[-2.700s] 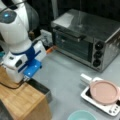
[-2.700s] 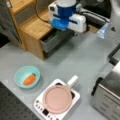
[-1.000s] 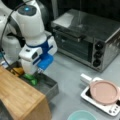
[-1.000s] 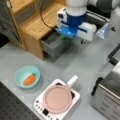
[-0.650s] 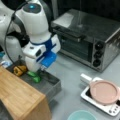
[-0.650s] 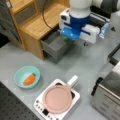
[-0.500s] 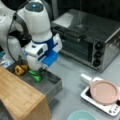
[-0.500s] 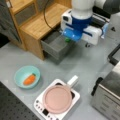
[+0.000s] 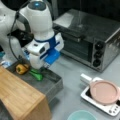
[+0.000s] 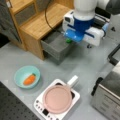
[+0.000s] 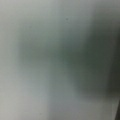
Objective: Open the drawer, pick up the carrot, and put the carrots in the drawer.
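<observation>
Grey tabletop, drawer (image 10: 55,45) pulled open beneath the wooden cabinet (image 10: 40,22).
Your gripper (image 9: 42,67) hangs over the drawer; you cannot tell its jaws' state. 1 carrot (image 10: 29,79) lies in the teal bowl (image 10: 18,75), well apart.

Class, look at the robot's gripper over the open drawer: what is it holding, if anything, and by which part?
It cannot be told. The gripper is low over the drawer, fingertips hidden; the carrot lies in the bowl.

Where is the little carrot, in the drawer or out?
Out. The carrot lies in the teal bowl on the table, apart from the open drawer, where the gripper is.
</observation>
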Controlling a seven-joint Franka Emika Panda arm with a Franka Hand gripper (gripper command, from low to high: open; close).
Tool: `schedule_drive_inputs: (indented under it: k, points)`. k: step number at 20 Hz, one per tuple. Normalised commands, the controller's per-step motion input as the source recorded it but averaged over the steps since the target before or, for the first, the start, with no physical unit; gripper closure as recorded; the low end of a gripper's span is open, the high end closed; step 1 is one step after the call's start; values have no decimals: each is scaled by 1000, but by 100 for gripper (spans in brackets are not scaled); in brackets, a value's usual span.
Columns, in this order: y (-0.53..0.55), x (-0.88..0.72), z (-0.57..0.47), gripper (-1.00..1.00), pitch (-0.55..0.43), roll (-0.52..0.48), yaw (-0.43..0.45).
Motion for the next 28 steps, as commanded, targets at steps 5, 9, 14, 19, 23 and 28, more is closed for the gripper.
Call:
schedule_drive_inputs:
  k: [5, 9, 14, 19, 23, 28]
  points:
    - [35, -65, 15, -100, -95, -8, -74]
    - [-107, -39, 228, -100, -40, -3, -42]
    - [-81, 27, 207, -100, 18, 26, -19]
    - [4, 139, 121, -100, 58, 52, -13]
    - [-20, 349, 150, -100, 71, 76, -8]
    - [-69, 619, 245, -100, 121, 75, -40]
